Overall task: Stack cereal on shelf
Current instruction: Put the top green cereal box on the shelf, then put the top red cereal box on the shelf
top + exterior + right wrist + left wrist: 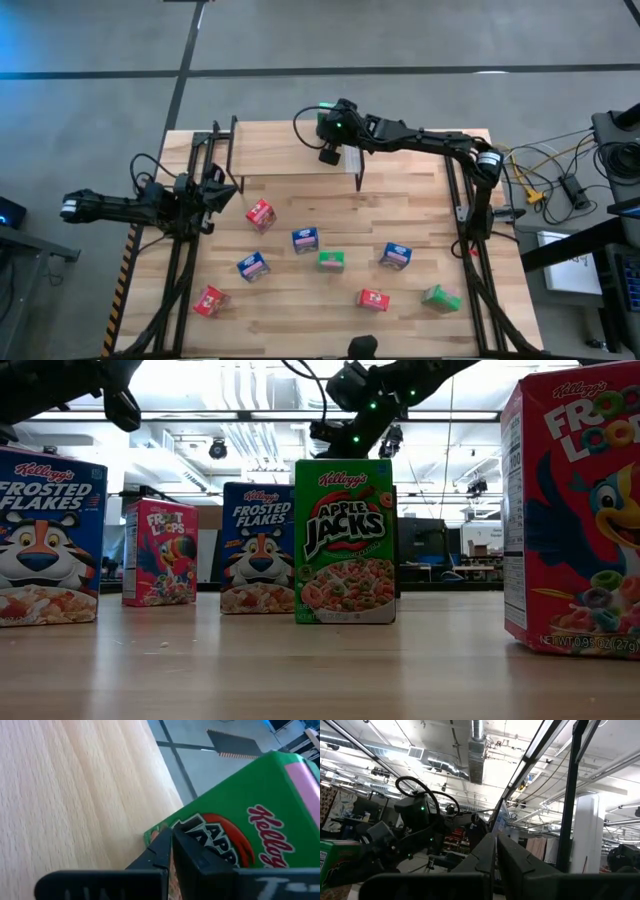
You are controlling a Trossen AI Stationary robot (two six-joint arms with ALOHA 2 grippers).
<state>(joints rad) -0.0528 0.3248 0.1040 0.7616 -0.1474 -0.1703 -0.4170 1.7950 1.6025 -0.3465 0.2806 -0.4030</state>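
- On the shelf (300,150), a small raised rack with a light wooden top board at the far side of the table (330,320), the right gripper (330,152) hangs over the board's right part with its two dark fingers pressed together on nothing.
- Right beside those shut fingers (165,851) in the right wrist view stands a green Apple Jacks box (240,825), its printed front facing the camera and its base on the shelf's pale wood; whether the fingertips touch the box cannot be told.
- Over the table's left edge, the left gripper (215,192) waits near the shelf's left legs, fingers (485,852) closed flat against each other and empty.
- Across the tabletop in front of the shelf lie eight more cereal boxes, well apart from both grippers: a red one (260,214) nearest the left gripper, a blue one (305,239) and a green one (331,261) just beside each other at mid-table, a blue one (252,266) and a red one (210,300) toward the front left, a blue one (395,255), a red one (373,298) and a green one (440,297) toward the right.
- From table height, an Apple Jacks box (345,540) stands upright at centre, flanked by Frosted Flakes (258,548) and Froot Loops (575,510) boxes.
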